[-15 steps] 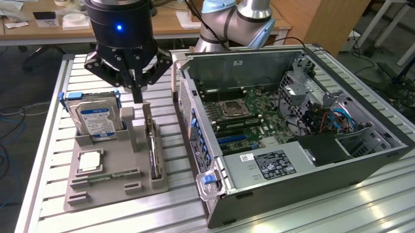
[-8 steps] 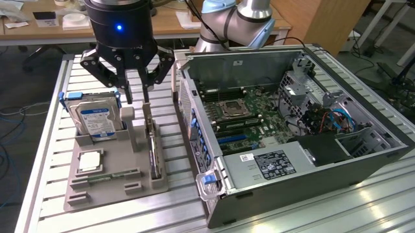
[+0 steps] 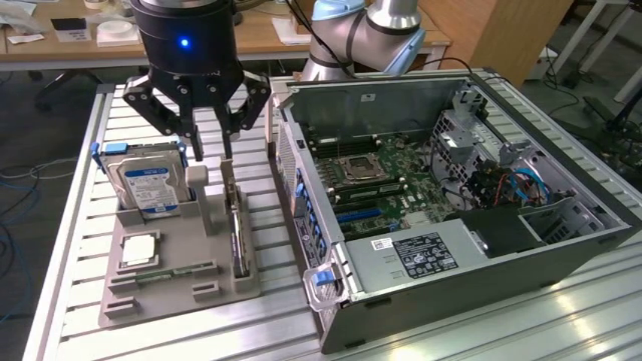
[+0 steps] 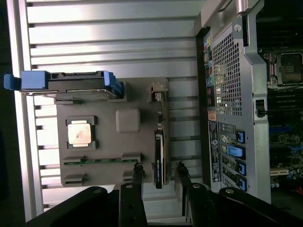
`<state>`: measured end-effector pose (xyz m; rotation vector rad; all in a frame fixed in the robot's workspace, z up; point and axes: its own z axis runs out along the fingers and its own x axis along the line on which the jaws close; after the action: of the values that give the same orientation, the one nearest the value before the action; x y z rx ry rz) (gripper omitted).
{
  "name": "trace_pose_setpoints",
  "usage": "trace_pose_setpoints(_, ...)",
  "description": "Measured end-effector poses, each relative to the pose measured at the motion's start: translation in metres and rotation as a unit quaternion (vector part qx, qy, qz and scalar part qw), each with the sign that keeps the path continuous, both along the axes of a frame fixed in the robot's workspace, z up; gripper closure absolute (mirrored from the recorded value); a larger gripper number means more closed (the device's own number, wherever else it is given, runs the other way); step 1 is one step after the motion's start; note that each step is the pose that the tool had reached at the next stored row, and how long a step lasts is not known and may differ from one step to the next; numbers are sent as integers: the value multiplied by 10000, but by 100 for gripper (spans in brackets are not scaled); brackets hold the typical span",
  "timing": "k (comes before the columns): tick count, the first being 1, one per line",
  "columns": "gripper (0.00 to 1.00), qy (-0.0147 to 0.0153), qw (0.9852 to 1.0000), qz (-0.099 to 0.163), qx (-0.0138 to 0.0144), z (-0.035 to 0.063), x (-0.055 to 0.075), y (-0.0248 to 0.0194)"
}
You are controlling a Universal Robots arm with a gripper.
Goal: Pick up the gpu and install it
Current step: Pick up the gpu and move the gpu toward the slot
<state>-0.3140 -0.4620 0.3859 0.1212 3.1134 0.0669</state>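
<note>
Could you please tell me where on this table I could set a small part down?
Bare slats lie on the table between the grey tray and its near edge, and before the computer case at the exterior view's right. The strip between tray and case is tight, with the pincer hanging over the gpu.

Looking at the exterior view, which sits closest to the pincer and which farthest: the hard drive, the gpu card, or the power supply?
1. gpu, on edge in the tray, just below the pincer.
2. Hard drive, upright in its blue frame, toward the exterior view's left.
3. Power supply, inside the open computer case, toward the exterior view's right.
</note>
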Motion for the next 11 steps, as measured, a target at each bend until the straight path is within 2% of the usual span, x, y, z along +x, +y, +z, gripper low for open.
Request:
trace_pose_setpoints(1,63,0,10000,0,0,0,0,0)
trace_pose_setpoints(2,57,0,10000,0,0,0,0,0)
trace_pose_setpoints(11,57,-1,10000,0,1,-12,-1,-1)
